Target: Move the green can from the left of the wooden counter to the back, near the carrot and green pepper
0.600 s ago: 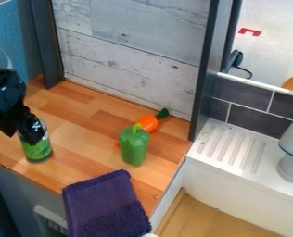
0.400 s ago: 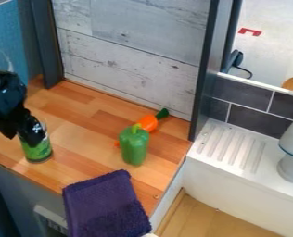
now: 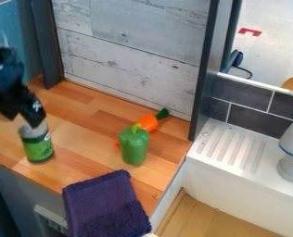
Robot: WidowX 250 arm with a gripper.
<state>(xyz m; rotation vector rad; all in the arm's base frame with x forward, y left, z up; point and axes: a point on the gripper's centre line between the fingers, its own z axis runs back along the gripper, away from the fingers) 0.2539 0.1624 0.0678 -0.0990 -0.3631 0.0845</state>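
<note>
The black gripper (image 3: 22, 119) hangs at the left over the wooden counter, its two fingers apart. Just below it stands an upright cylindrical container (image 3: 37, 147) with a green label and a greyish upper part. One fingertip overlaps the container's top edge; whether they touch I cannot tell. To the right, a green toy bell pepper (image 3: 134, 147) stands upright. Behind the pepper lies an orange toy carrot (image 3: 148, 122) with a dark green top, partly hidden by it.
A purple cloth (image 3: 105, 203) drapes over the front edge of the wooden counter (image 3: 81, 111). Grey wood-look panels rise behind. At the right are a white ribbed drainboard (image 3: 231, 147) and a white and grey object (image 3: 292, 162).
The gripper has risen from around the container's upper part, uncovering more of it. The container stays upright in nearly the same spot.
</note>
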